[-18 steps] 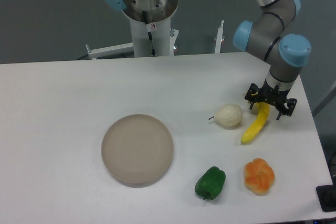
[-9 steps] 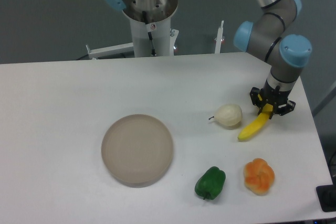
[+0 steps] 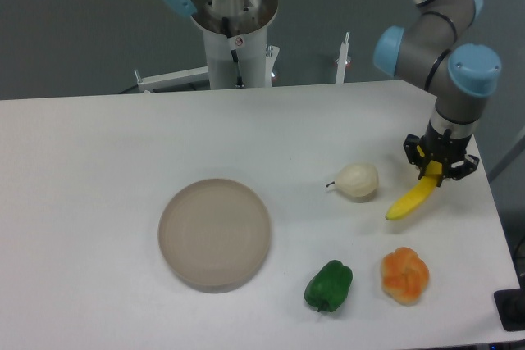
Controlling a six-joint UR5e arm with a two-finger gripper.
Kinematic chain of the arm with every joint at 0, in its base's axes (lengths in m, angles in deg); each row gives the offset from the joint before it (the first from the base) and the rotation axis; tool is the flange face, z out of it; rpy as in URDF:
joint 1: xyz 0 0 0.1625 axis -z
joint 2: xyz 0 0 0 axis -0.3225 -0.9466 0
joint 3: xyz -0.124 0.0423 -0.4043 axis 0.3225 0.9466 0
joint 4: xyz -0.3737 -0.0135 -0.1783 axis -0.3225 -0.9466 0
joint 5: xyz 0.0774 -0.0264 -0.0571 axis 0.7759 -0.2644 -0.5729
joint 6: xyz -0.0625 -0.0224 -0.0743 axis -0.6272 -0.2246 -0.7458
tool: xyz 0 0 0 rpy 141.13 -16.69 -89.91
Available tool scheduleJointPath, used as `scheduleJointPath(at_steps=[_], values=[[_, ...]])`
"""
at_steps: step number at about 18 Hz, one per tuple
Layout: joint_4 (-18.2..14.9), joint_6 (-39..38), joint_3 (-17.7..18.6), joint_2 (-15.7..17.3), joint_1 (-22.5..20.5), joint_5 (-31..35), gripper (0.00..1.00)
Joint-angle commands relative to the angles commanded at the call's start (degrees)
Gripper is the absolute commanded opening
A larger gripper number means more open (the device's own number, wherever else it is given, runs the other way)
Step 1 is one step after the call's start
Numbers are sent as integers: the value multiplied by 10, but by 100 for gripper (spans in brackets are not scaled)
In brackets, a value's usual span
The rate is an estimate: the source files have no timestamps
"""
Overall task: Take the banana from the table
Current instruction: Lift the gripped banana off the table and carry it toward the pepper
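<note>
Here the end effector [image 3: 439, 165] sits low near the right side of the white counter [image 3: 98, 170], its two dark fingers clamped on the upper end of the banana [image 3: 413, 199]. The banana hangs from that grip at a slant, its free tip pointing down and to the left of the end effector. Whether that lower tip touches the counter or sits just above it cannot be told from this view.

Just to the left of the end effector, and close beside the banana's lower end without touching it, lies a cream-white round bulb [image 3: 358, 180] with a small dark stem on its left. Below the end effector, nearer the camera, rests an orange lumpy fruit [image 3: 405, 275], apart from the banana. Further left of that fruit is a green pepper [image 3: 329, 286]. Well to the left of the end effector lies a round beige plate [image 3: 214, 234], flat on the counter with nothing on it.

Above the end effector the arm's grey links and blue joint caps [image 3: 474, 70] rise toward the top right corner. Far to the upper left stands a white pedestal [image 3: 237, 53] behind the counter's back edge.
</note>
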Motion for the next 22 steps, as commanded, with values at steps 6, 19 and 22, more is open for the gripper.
scheduleJointPath(at_steps=[6, 19, 22], values=[[-51, 1, -75, -1, 44, 0, 32], [-48, -4, -101, 7, 128, 34, 32], [-46, -4, -104, 4, 129, 34, 32]])
